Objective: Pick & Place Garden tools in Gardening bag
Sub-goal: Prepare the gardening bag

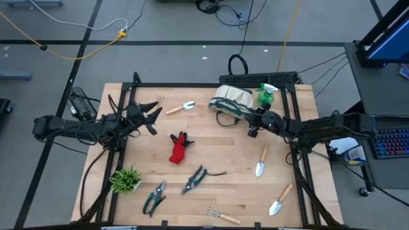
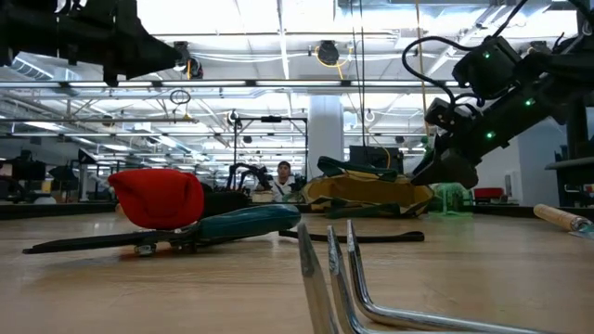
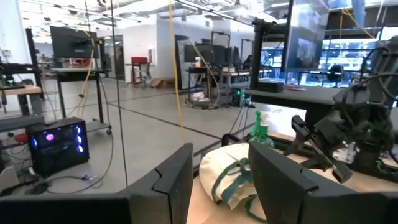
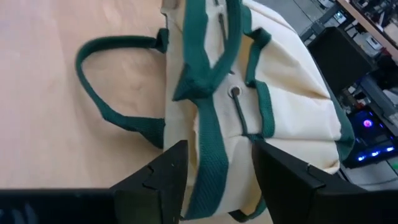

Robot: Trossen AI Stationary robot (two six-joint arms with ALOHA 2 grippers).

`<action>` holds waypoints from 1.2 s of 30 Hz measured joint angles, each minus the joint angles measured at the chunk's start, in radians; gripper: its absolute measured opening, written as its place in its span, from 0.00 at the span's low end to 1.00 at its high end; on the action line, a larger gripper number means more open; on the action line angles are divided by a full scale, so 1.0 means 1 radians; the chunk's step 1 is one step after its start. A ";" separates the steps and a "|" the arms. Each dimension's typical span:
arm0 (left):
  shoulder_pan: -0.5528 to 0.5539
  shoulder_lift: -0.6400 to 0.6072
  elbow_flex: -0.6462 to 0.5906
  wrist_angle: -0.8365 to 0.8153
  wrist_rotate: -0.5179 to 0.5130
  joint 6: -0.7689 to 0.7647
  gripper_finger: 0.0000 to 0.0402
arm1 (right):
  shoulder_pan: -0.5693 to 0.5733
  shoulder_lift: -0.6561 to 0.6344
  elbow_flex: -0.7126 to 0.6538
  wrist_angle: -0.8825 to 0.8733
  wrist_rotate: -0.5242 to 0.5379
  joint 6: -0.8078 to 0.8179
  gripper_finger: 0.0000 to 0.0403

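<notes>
The cream gardening bag (image 1: 231, 101) with green trim lies at the table's far middle, one looped handle (image 4: 106, 74) flat on the wood. My right gripper (image 4: 217, 186) is open at the bag's right side, a finger on either side of a green strap (image 4: 208, 134). My left gripper (image 1: 155, 115) hovers open and empty at the far left, above the table. A small rake (image 1: 159, 99) and a trowel (image 1: 181, 107) lie beside it. The red glove (image 1: 180, 148) lies mid-table, and the green spray bottle (image 1: 266, 94) stands right of the bag. My right gripper comes at the bag slanting down from the table's right. The green strap and the cream cloth beside it (image 4: 233, 155) lie between its fingers (image 4: 163, 177). I cannot tell whether the fingers touch the cloth.
Two pruning shears (image 1: 193, 179) (image 1: 154, 197), two trowels (image 1: 261, 161) (image 1: 280, 199) and a hand rake (image 1: 223, 216) lie along the near half. A spiky green plant tuft (image 1: 126, 180) sits near left. Bare wood lies between the glove and the right-hand trowels.
</notes>
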 joint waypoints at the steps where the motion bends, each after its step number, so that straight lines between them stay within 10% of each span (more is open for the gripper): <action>1: 0.005 0.000 0.000 0.000 0.000 0.000 0.40 | -0.006 0.004 0.000 0.000 0.000 0.000 0.41; 13: 0.024 0.000 0.000 -0.003 0.028 0.004 0.40 | -0.077 0.089 -0.001 0.085 -0.001 -0.094 0.29; 22: 0.023 0.000 0.000 -0.013 0.052 0.001 0.40 | -0.099 0.116 -0.001 0.168 0.000 -0.167 0.02; 36: 0.023 0.000 0.000 -0.013 0.107 -0.004 0.40 | -0.064 0.116 -0.001 0.335 -0.001 0.032 0.01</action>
